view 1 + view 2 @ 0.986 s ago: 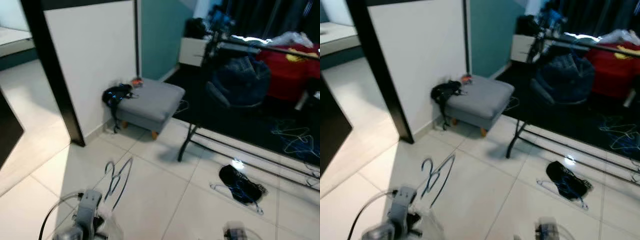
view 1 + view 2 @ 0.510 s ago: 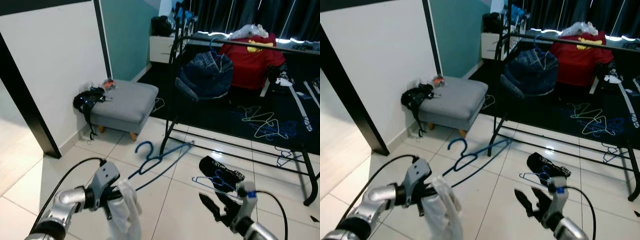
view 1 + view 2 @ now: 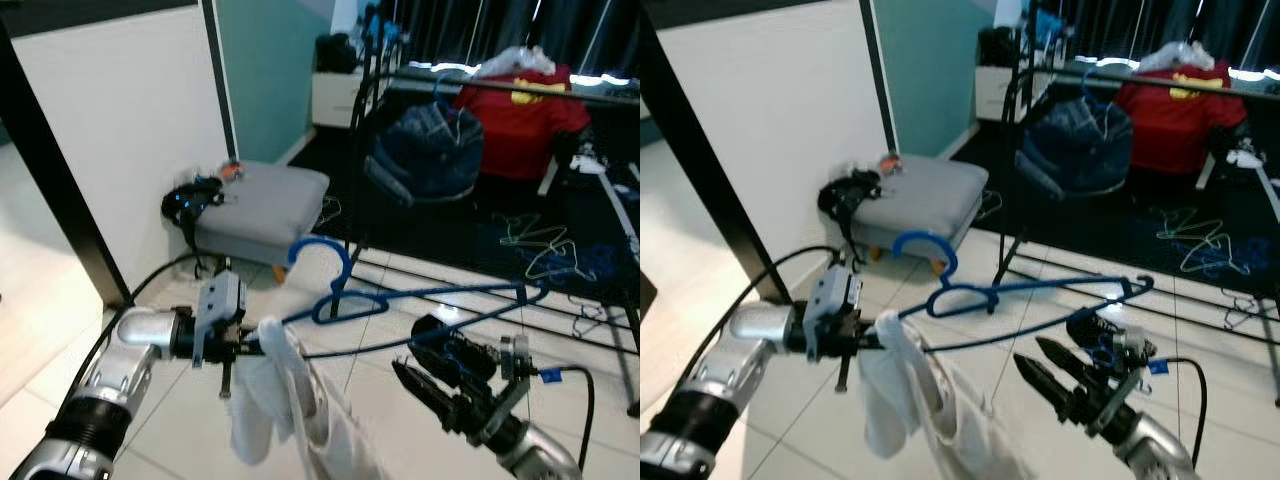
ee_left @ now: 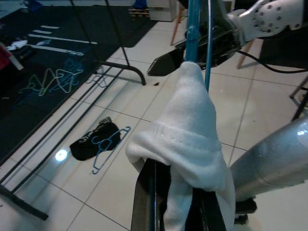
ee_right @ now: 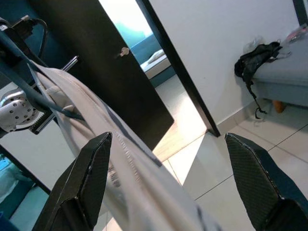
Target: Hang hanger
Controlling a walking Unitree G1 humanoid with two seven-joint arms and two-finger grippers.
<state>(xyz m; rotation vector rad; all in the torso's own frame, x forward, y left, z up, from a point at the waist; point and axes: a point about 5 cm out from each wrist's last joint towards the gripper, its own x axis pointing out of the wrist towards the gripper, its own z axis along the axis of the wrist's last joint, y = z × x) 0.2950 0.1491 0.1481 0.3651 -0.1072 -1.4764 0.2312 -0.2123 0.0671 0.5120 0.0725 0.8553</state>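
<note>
A blue hanger (image 3: 400, 297) with a white garment (image 3: 275, 395) draped on it is held out level in front of me. My left gripper (image 3: 245, 345) is shut on the hanger's near end through the cloth; its fingers (image 4: 149, 202) press the white fabric (image 4: 187, 139). My right gripper (image 3: 410, 365) is open just below the hanger's far end, and there is nothing between its spread fingers (image 5: 91, 178). Beyond stands the black clothes rack (image 3: 480, 80) with jeans (image 3: 425, 150) on its rail and a red shirt (image 3: 525, 110) behind it.
A grey footstool (image 3: 265, 205) with a black bag (image 3: 190, 195) stands by the white wall (image 3: 120, 120), left of the rack. Several loose hangers (image 3: 545, 250) lie on the dark rug behind the rack's base. A black door frame (image 3: 50, 170) is at the left.
The camera has shifted. My left arm has lifted the hanger and garment higher, so the hanger lies level. My right gripper has risen close under the hanger's far end.
</note>
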